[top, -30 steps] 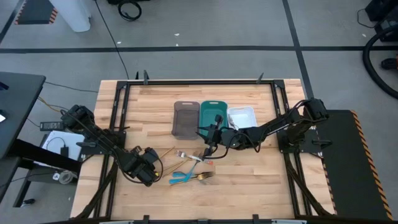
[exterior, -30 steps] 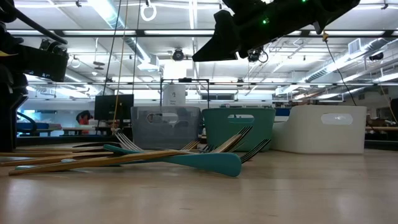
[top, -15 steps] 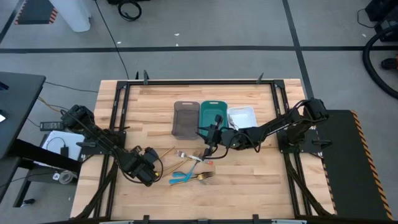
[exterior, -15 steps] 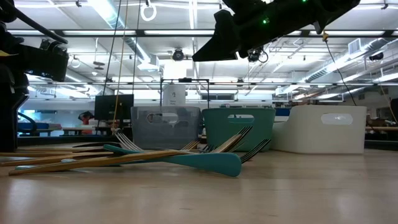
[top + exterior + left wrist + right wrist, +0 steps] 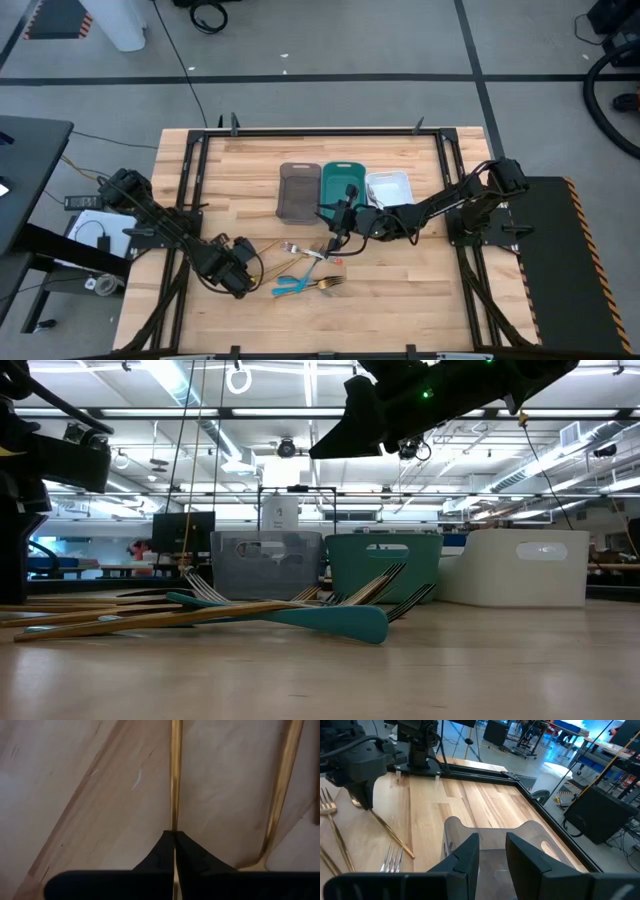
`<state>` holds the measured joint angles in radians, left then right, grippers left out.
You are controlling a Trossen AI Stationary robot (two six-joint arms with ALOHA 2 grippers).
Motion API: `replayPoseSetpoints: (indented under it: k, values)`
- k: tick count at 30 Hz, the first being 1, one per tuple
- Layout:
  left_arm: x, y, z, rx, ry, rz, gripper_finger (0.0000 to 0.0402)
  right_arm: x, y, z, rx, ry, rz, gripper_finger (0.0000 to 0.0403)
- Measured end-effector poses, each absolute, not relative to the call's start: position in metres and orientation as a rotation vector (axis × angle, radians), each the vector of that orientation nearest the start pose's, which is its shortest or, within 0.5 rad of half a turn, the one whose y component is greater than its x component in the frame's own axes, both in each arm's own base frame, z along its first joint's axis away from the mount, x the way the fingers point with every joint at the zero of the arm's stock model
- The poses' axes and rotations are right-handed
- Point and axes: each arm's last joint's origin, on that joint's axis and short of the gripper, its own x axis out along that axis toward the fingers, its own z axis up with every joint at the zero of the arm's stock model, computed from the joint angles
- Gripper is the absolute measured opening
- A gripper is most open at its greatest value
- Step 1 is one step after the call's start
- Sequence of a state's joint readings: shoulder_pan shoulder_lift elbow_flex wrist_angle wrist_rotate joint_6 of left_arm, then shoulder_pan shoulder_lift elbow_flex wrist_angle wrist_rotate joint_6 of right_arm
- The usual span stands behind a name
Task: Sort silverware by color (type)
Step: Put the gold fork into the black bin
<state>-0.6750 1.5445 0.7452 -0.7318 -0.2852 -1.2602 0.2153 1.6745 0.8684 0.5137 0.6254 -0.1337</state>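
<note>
A loose pile of silverware [image 5: 310,270] lies on the wooden table: gold pieces, a blue-handled piece [image 5: 289,288] and an orange-tipped one. My left gripper [image 5: 246,264] stands at the pile's left end, pointing steeply down, shut on a slim gold piece [image 5: 390,832]. A second gold handle [image 5: 280,795] lies beside it. My right gripper [image 5: 492,855] hovers open near the front edge of the teal tray [image 5: 299,191], nothing between its fingers. My left gripper pinches the gold piece's thin handle [image 5: 174,822] between its two fingertips [image 5: 162,847]. The fingers come from above, slanting down, and the handle runs straight on from them. The rest of the piece lies on the table.
Three trays stand in a row behind the pile: grey-brown, teal [image 5: 341,184] and white [image 5: 389,187]. A black frame [image 5: 320,131] borders the table. Bare wood lies to the left and right of the pile and along the near edge.
</note>
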Motion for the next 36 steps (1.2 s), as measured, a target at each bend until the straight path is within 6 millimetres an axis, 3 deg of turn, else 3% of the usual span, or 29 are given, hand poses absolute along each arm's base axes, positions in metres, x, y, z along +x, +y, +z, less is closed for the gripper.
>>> replayPoseSetpoints:
  k: [10,36]
  values:
    - [0.182,-0.136,0.141,-0.32,1.29,0.563,0.0005,0.343,0.058,0.205,-0.251,0.296,-0.389,0.0103]
    - [0.176,-0.104,0.193,-0.406,1.16,0.496,0.0009,0.343,0.058,0.205,-0.256,0.297,-0.389,0.0103]
